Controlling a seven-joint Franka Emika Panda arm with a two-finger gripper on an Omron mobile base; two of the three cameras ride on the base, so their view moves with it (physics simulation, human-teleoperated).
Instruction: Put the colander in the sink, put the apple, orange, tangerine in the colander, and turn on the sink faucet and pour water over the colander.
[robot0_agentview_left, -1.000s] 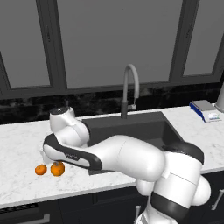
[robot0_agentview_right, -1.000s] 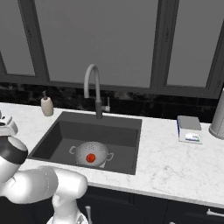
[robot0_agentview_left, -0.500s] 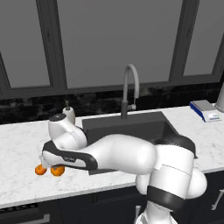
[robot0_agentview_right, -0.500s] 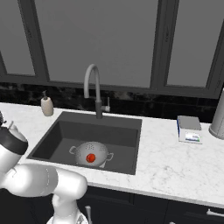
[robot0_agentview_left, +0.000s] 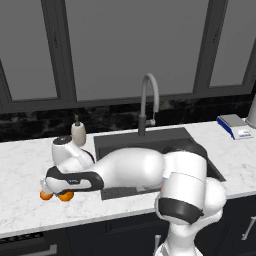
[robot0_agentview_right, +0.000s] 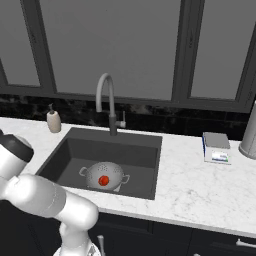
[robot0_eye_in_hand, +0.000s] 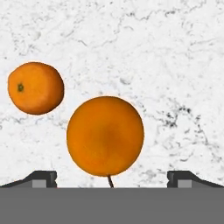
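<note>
Sitting on the white counter are two orange fruits: one big orange (robot0_eye_in_hand: 105, 136) and one small tangerine (robot0_eye_in_hand: 35, 88). One gripper (robot0_eye_in_hand: 112, 178) hangs over the orange, wide open, holding nothing. One red apple (robot0_agentview_right: 103, 180) lies inside one colander (robot0_agentview_right: 104, 175) down in the sink (robot0_agentview_right: 145, 155).

orange (robot0_agentview_left: 65, 196) and tangerine (robot0_agentview_left: 46, 195) half hidden beneath arm; sink (robot0_agentview_left: 150, 141) mostly covered

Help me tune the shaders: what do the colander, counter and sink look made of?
Colander: shiny silver metal, dotted with small holes. Counter: white stone with grey veins, likely polished marble. Sink: matte dark grey with no glare, perhaps composite; hard to tell.
</note>
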